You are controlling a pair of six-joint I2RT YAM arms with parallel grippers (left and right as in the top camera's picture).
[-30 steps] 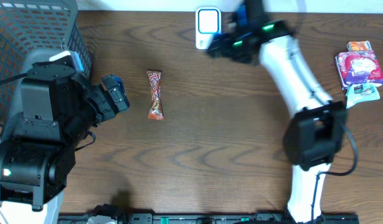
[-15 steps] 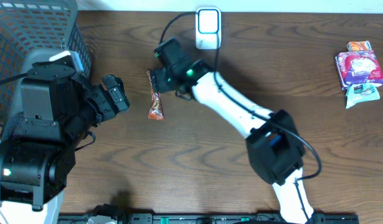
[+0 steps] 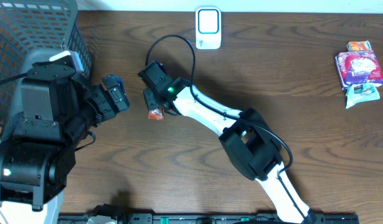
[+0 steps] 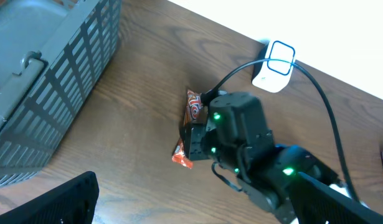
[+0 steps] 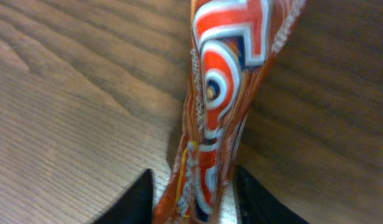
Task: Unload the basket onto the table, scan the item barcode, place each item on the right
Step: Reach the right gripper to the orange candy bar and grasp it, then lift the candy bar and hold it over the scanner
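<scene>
Now, grasp step: candy bar (image 5: 210, 106) lies flat on the counter (image 3: 340, 155), left of its middle. My right gripper (image 5: 194, 196) brackets the bar, jaws at both wrapper edges; firm pinch or not, I cannot tell. Left gripper (image 3: 114, 93) spread wide, empty. Next should be: lift, carry to the scanner (image 3: 208, 28) at the far edge, barcode facing it.

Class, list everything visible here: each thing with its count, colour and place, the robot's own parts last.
table: 1, brown, under everything
basket: 1, grey, far left
scanner: 1, white and blue, far edge
bar: 1, orange-red, left of centre
packets: small pile, red, orange, white, right edge
cable: 1, black, looped below scanner
left arm: 1, black, beside basket
right arm: 1, white and black, reaching to bar
left pincer: 1, black, open, empty
right pincer: 1, black, fingers either side of bar
</scene>
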